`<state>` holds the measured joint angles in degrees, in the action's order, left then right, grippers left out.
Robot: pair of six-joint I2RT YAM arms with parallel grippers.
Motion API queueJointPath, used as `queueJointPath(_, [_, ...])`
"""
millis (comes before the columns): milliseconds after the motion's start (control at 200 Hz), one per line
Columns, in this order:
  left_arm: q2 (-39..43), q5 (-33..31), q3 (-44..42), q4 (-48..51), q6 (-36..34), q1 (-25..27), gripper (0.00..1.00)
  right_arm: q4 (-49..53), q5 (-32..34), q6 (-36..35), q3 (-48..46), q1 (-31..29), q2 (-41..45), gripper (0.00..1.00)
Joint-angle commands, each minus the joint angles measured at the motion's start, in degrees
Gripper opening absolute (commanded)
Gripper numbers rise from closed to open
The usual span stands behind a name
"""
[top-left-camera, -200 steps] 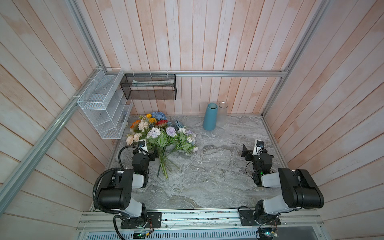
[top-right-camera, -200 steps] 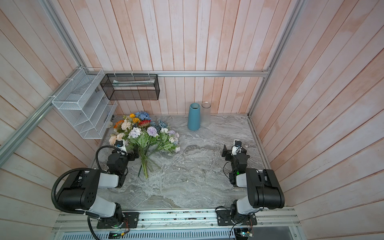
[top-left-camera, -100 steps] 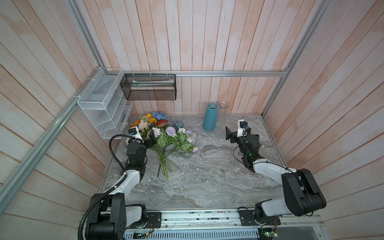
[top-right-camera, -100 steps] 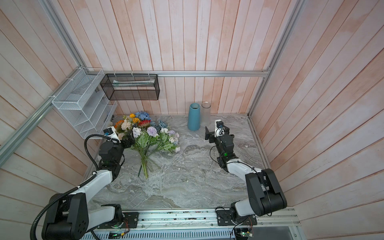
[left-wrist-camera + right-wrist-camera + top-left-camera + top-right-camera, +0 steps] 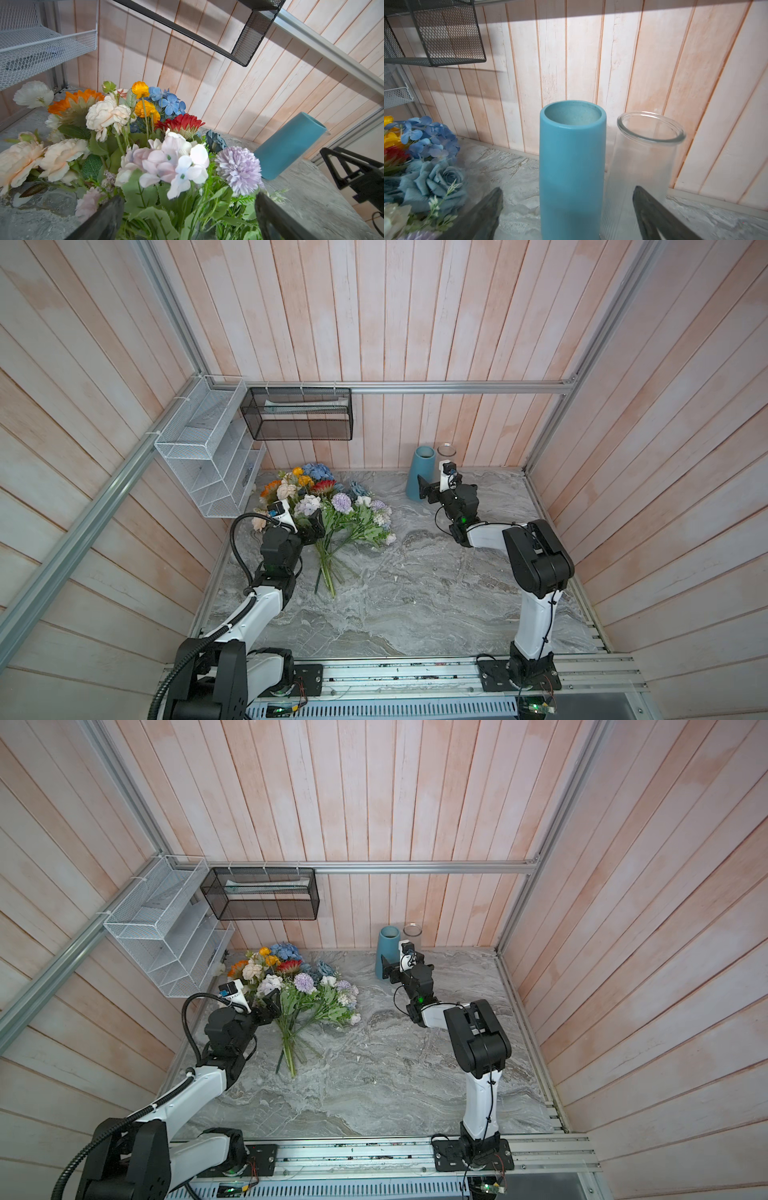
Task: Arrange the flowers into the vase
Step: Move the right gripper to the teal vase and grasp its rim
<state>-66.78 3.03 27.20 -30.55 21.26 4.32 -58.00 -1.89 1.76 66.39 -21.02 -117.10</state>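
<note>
The flowers [image 5: 328,506] [image 5: 291,986] lie as one loose bunch at the back left of the marble table, blooms toward the wall and green stems toward the front. My left gripper [image 5: 312,524] [image 5: 189,197] is open, its fingers spread either side of the leafy part just below the pale and lilac blooms [image 5: 166,162]. The vase [image 5: 420,466] [image 5: 388,946] is a tall blue cylinder, upright and empty, by the back wall. My right gripper [image 5: 438,485] [image 5: 568,190] is open just in front of the vase [image 5: 571,166], holding nothing.
A clear glass jar [image 5: 446,450] [image 5: 650,155] stands touching the vase's right side. A white wire rack [image 5: 203,456] and a black mesh basket [image 5: 299,414] hang on the walls above the flowers. The marble table [image 5: 415,593] stretches toward the front rail.
Both arms have unfolded from near the front rail and reached back, the left to the flower bunch, the right to the blue vase. Both grippers stayed open.
</note>
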Motion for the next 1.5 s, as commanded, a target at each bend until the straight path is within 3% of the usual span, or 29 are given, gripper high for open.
queueJointPath(0, [0.08,1.06,-0.58,0.4,0.12,0.22,1.0,-2.23,-2.21,0.88,5.56,0.1,-3.42,0.97])
queueJointPath(585, [1.57,0.58,-0.57,0.84,-0.38,0.19,1.0,3.12,-0.17,2.24,25.18,0.35,-17.74,0.97])
queueJointPath(670, [1.79,0.49,-0.49,0.94,-0.51,0.24,1.0,3.38,0.88,2.21,26.25,0.36,-18.4,0.93])
queueJointPath(770, [2.25,0.15,-0.68,1.09,-0.51,0.28,1.0,1.46,1.11,2.02,25.01,0.31,-17.86,0.77])
queueJointPath(985, [3.4,0.05,-0.32,1.65,0.09,0.19,1.0,-4.42,-0.89,0.89,16.97,0.2,-12.87,0.58])
queueJointPath(1495, [7.94,-1.35,4.87,8.13,4.8,0.2,1.0,-6.57,2.15,-2.1,-21.17,-0.18,14.8,0.56])
